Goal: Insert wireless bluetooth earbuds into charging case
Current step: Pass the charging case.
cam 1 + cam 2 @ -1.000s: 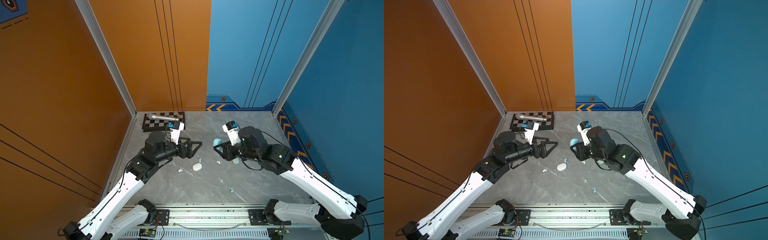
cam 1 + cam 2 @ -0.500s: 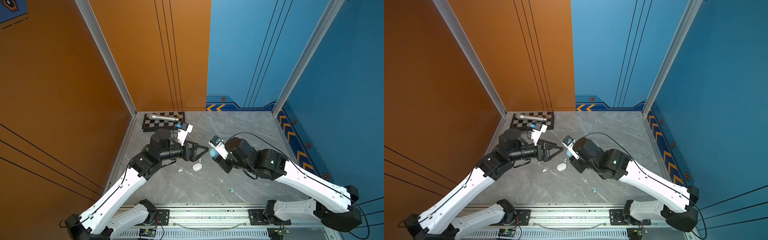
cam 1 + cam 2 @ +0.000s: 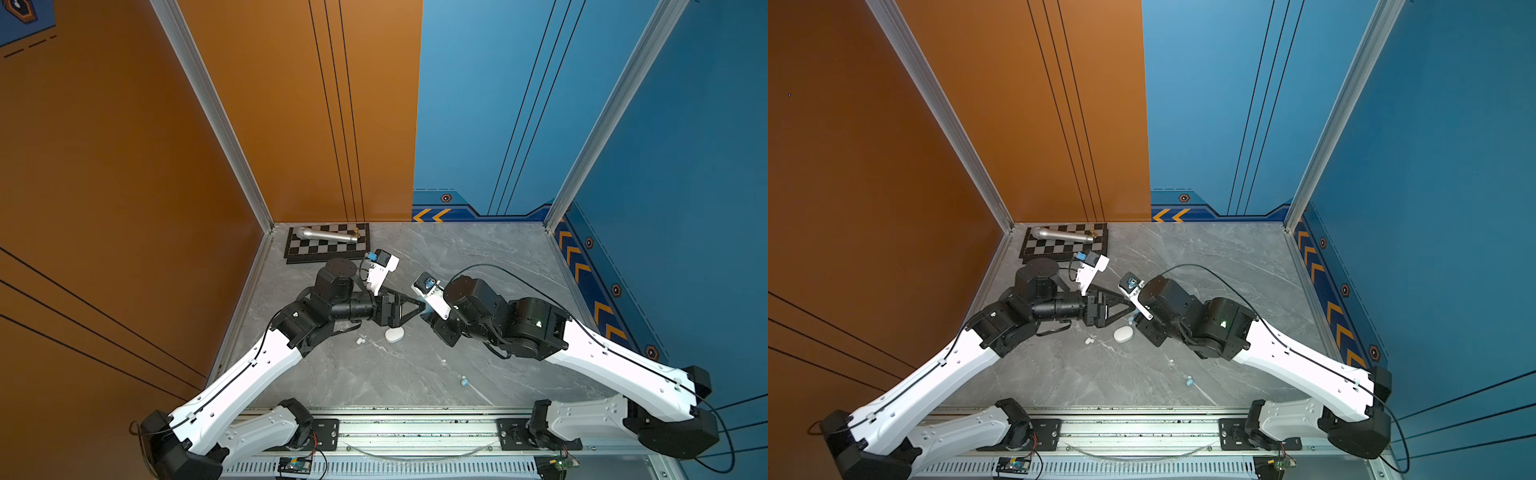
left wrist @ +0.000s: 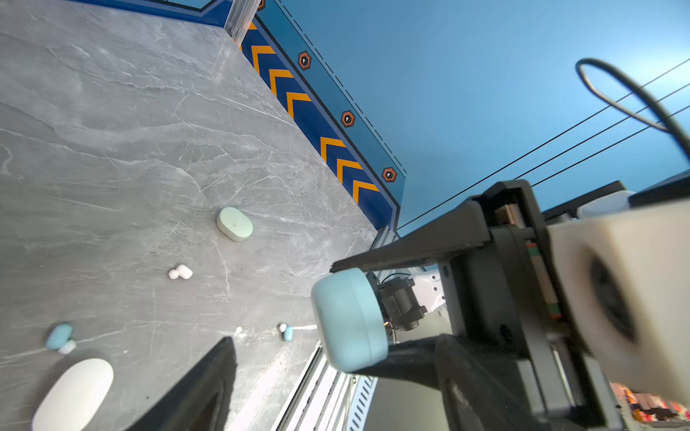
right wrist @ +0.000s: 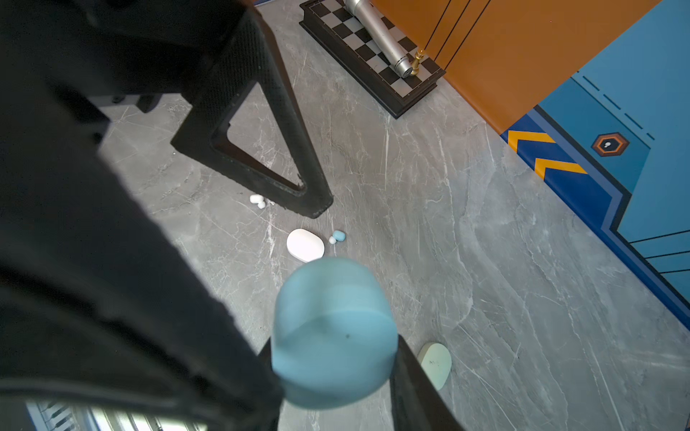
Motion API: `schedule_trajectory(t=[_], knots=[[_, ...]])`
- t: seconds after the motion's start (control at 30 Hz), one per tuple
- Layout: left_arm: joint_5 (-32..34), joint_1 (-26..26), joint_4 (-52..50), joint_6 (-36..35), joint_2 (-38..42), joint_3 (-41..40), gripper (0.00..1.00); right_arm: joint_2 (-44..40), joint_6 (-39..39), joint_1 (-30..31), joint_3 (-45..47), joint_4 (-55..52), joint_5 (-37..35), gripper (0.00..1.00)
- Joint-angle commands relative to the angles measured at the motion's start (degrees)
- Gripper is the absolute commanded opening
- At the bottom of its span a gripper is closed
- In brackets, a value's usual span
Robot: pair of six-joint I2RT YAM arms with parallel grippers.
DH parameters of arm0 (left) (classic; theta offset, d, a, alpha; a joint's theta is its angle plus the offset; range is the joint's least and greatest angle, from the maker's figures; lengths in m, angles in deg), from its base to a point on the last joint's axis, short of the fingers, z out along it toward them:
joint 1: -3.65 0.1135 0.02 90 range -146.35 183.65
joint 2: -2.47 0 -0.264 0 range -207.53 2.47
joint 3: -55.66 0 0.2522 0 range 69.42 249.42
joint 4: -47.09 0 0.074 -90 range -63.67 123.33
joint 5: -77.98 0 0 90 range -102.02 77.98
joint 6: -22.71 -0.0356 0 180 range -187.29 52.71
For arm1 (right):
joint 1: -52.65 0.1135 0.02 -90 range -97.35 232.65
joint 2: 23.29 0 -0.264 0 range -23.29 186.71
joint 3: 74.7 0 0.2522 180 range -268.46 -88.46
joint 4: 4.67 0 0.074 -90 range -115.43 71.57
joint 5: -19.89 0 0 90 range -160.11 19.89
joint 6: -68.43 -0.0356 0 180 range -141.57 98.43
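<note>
While R end effector (image 4: pixel 346 318) grips pale blue case (image 5: pixel 332 336) (raised off bench (image 4: pixel 112 149)), L end effector (image 3: pixel 415 311) stands wide, empty; white earbud (image 4: pixel 181 271), blue earbud (image 4: pixel 59 336) loose on bench.

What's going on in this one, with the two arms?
The right gripper holds a pale blue charging case clear of the table, gripped in its jaws, lid apparently shut. The left gripper, jaws open and empty, points at it from close by. A white case, a mint green case, a white earbud, a blue earbud by the white case and a second blue earbud nearer the front edge lie on the table.
</note>
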Motion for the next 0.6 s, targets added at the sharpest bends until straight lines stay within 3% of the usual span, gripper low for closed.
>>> schedule_trajectory(t=[0.0, 0.2, 0.43, 0.57], knots=[[-0.1, -0.7, 0.0, 0.1, -1.2, -0.2, 0.75, 0.4, 0.4, 0.5, -2.0, -0.6, -1.9, 0.37], [0.2, -1.4, 0.7, 0.5, -2.7, 0.3, 0.59, 0.4, 0.0, 0.6, -2.1, 0.1, -2.7, 0.36], [0.4, -2.1, 2.2, 1.6, -3.5, 0.3, 0.49, 0.3, -0.5, 0.5, -1.6, 0.6, -3.1, 0.36], [0.4, -2.5, 3.5, 2.3, -4.2, 0.3, 0.37, 0.2, -0.9, 0.5, -1.3, 1.1, -2.9, 0.36]])
